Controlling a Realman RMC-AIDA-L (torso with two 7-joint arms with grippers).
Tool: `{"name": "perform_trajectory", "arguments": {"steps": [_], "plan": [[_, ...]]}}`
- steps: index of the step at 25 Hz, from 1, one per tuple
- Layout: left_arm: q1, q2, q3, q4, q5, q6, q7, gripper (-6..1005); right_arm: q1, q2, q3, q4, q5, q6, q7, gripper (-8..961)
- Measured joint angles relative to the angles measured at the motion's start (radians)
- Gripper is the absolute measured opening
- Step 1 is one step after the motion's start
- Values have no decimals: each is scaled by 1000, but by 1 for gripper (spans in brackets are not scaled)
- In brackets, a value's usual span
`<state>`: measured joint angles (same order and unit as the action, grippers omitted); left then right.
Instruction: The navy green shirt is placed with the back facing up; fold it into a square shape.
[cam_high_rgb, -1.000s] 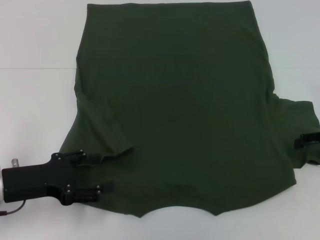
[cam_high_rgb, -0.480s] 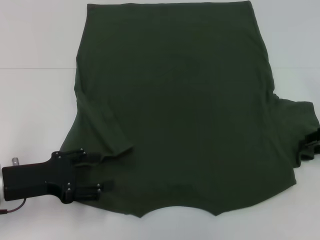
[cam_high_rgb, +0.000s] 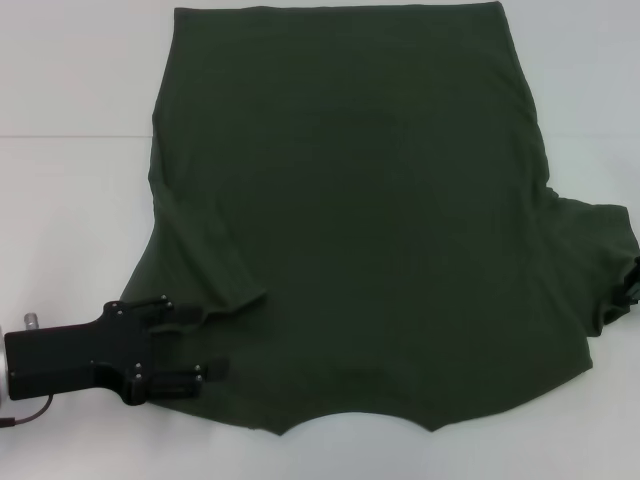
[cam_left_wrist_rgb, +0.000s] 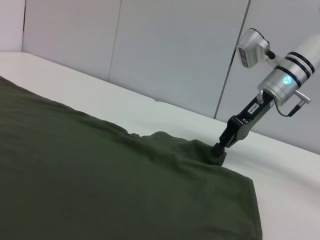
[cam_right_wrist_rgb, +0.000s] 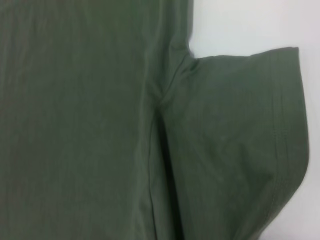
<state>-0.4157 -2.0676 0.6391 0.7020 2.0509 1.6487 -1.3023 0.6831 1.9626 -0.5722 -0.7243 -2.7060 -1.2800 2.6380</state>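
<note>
The navy green shirt (cam_high_rgb: 360, 200) lies spread flat on the white table, its curved neckline at the near edge. Its left sleeve (cam_high_rgb: 205, 265) is folded in over the body. My left gripper (cam_high_rgb: 203, 342) hovers at the near left shoulder, open, with its fingers over the shirt's edge. The right sleeve (cam_high_rgb: 600, 250) still sticks out sideways and shows on the right in the right wrist view (cam_right_wrist_rgb: 235, 130). My right gripper (cam_high_rgb: 633, 288) barely shows at the frame's right edge; in the left wrist view the right gripper (cam_left_wrist_rgb: 220, 151) has its tip down at that sleeve's hem.
The white table (cam_high_rgb: 70, 200) has bare surface on both sides of the shirt and a strip along the near edge. Grey wall panels (cam_left_wrist_rgb: 175, 50) stand behind the far side of the table.
My right gripper has been closing at the right sleeve by the frame's right edge. The left gripper and the shirt have hardly moved.
</note>
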Motion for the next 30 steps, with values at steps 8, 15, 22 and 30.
{"name": "perform_trajectory", "arguments": {"steps": [8, 15, 22, 30], "plan": [[2, 0, -2, 1, 0, 1, 0, 860, -4, -1, -7, -2, 0, -4, -3, 6], [6, 0, -4, 1, -2, 2, 0, 860, -18, -3, -3, -31, 7, -6, -6, 13], [6, -1, -4, 1, -5, 3, -1, 860, -35, -10, 1, -63, 17, -15, -6, 25], [5, 2, -4, 1, -6, 2, -6, 859, -73, -21, 21, -149, 102, -65, -12, 39]]}}
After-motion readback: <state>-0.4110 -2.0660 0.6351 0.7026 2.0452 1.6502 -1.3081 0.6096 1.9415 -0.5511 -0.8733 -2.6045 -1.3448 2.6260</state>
